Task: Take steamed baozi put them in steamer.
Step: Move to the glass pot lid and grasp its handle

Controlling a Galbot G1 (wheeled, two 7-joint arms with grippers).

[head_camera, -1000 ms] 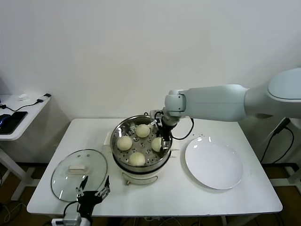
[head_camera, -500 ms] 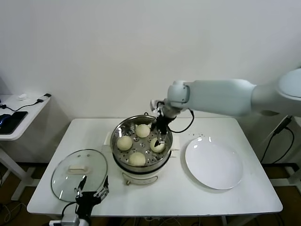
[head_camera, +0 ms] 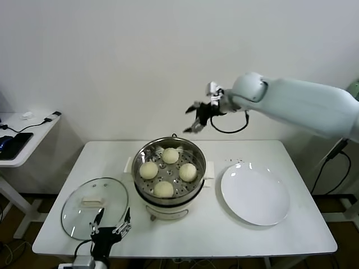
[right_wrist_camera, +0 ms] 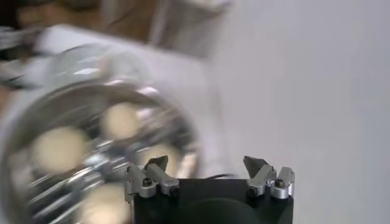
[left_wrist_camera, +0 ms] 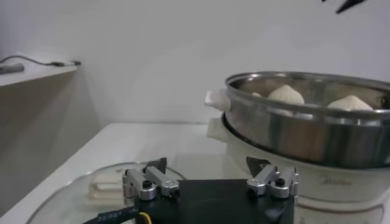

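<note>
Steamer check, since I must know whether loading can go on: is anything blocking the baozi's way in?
Nothing visible blocks it. The shiny round steel steamer is uncovered, four off-white round baozi already sit inside, the round glass lid lies beside it, and the white plate is bare.

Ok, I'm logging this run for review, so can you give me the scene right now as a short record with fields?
buns: four, all on the holed tray inside the steamer
plate: bare, right of the steamer
glass lid: flat on the table, left of the steamer
right hand: open, holding nothing, raised above the steamer's far rim
left hand: open, low at the table's near edge by the lid
</note>
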